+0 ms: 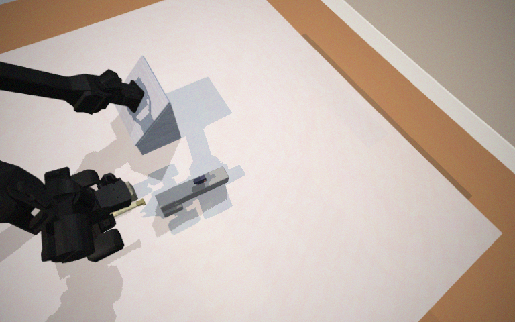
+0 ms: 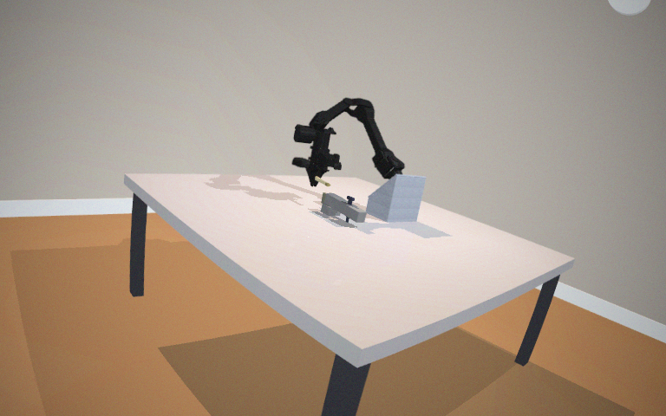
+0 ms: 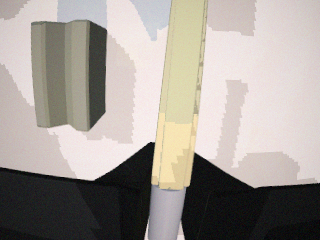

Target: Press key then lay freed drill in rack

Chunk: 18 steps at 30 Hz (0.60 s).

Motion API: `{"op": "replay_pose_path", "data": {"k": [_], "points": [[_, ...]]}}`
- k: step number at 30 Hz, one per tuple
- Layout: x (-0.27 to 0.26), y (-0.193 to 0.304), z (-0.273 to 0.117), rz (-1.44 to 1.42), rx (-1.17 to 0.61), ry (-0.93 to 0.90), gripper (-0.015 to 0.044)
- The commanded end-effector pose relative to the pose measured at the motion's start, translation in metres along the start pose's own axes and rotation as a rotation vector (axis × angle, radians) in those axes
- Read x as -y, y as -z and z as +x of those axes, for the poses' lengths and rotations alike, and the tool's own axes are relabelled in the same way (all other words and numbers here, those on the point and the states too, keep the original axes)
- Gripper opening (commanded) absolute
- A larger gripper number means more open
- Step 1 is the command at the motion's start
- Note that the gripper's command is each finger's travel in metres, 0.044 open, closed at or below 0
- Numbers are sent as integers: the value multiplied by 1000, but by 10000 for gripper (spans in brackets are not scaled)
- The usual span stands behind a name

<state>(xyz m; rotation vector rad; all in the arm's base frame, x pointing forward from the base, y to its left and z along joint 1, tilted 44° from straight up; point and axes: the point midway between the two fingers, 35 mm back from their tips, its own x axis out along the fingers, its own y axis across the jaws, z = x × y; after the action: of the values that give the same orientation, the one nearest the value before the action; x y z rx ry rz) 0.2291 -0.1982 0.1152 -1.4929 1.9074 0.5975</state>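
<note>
Plain grey-beige wall (image 1: 448, 56) (image 2: 220, 73) behind; pale skirting (image 1: 429, 81) (image 2: 63, 207) at its foot. Orange-brown floor (image 1: 471, 265) (image 2: 83, 294). My counter (image 1: 322, 227) (image 2: 417, 279): pale top, dark legs. Round white object (image 2: 629, 4) at one o'clock, exterior view. Soft-toned light; shadows beneath.

A table (image 1: 341, 190) (image 2: 393, 294) (image 3: 150, 100) with a pale pinkish top stood on dark legs (image 2: 138, 245), three of them visible, over an orange-brown floor (image 1: 418, 113) (image 2: 196, 303). White skirting board (image 1: 419, 76) (image 2: 63, 207) ran along the foot of a grey-beige wall (image 1: 455, 37) (image 2: 196, 73). The top edge cut off a white round object (image 2: 629, 4) in the exterior view.
</note>
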Motion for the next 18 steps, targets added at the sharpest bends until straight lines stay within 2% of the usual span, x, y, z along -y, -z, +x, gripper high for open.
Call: {"op": "replay_pose_path", "data": {"k": [1, 18], "points": [[2, 1, -3, 6, -2, 5, 0], [-11, 3, -2, 6, -2, 5, 0]]}}
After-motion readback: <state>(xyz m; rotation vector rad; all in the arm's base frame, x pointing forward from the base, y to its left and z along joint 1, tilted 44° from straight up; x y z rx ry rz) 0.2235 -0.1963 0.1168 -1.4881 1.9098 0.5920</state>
